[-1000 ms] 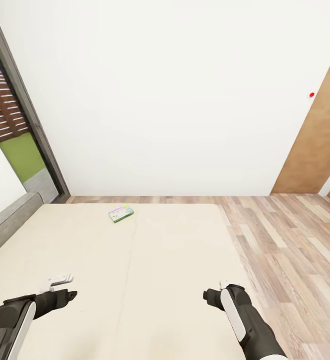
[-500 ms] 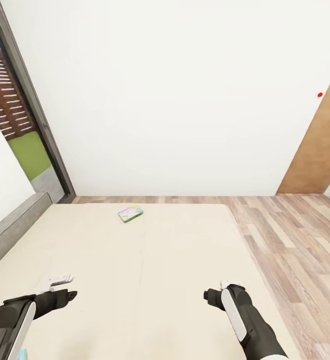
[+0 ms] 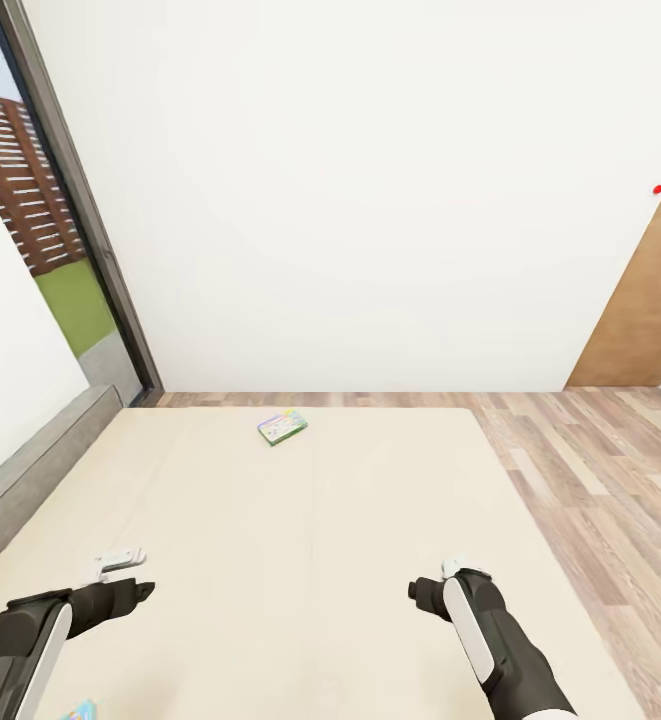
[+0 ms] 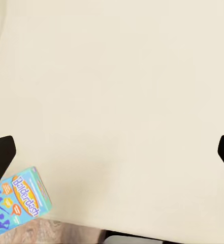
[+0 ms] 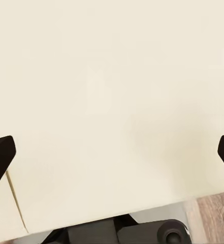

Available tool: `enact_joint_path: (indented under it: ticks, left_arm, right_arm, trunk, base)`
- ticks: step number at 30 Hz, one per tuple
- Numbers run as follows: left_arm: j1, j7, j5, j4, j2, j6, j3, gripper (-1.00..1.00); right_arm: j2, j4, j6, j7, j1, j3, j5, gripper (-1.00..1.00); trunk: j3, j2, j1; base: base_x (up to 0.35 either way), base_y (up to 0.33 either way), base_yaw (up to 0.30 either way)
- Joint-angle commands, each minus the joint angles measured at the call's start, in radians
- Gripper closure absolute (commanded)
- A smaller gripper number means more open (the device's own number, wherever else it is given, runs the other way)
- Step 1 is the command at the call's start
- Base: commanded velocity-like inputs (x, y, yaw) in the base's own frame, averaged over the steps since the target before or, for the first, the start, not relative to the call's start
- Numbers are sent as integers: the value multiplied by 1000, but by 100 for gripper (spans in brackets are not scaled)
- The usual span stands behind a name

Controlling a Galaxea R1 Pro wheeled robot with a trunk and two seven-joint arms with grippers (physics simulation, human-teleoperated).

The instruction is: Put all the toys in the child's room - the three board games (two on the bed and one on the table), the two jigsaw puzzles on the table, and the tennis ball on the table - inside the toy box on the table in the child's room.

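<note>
A white-green-yellow board game (image 3: 282,429) lies flat near the far edge of the bed (image 3: 300,560), well beyond both arms. A mostly blue board game (image 4: 18,202) lies on the cream mattress close to my left gripper (image 4: 113,152); its corner also peeks in at the head view's lower left as the blue board game (image 3: 78,711). My left gripper (image 3: 120,580) hovers open over bare mattress. My right gripper (image 3: 440,585) also hovers over the mattress, open, its dark fingertips (image 5: 0,155) wide apart with nothing between them.
A grey headboard (image 3: 30,470) runs along the bed's left side. A window with a dark frame (image 3: 90,250) stands at the left, a white wall behind. Wood-plank floor (image 3: 590,460) lies right of the bed, with a brown door (image 3: 640,310) at the far right.
The whole picture has shifted right, so the camera has moved left. The blue board game's corner has come into the head view. Both arms hold the same pose.
</note>
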Motion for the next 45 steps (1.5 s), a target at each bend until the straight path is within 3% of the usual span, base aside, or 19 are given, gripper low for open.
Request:
enact_joint_path:
  ticks: [1,45]
  left_arm:
    - [-1,0,5,0,0,5,1,-100]
    - [-1,1,4,0,0,5,0,-100]
  right_arm:
    - [1,-2,3,-9,-1,-2,-11,-100]
    - [1,0,1,-9,-1,-2,-11,-100]
  trunk:
    - [-2,-2,1]
    - [-2,-2,1]
  base:
    - [0,271,0]
    - [0,246,0]
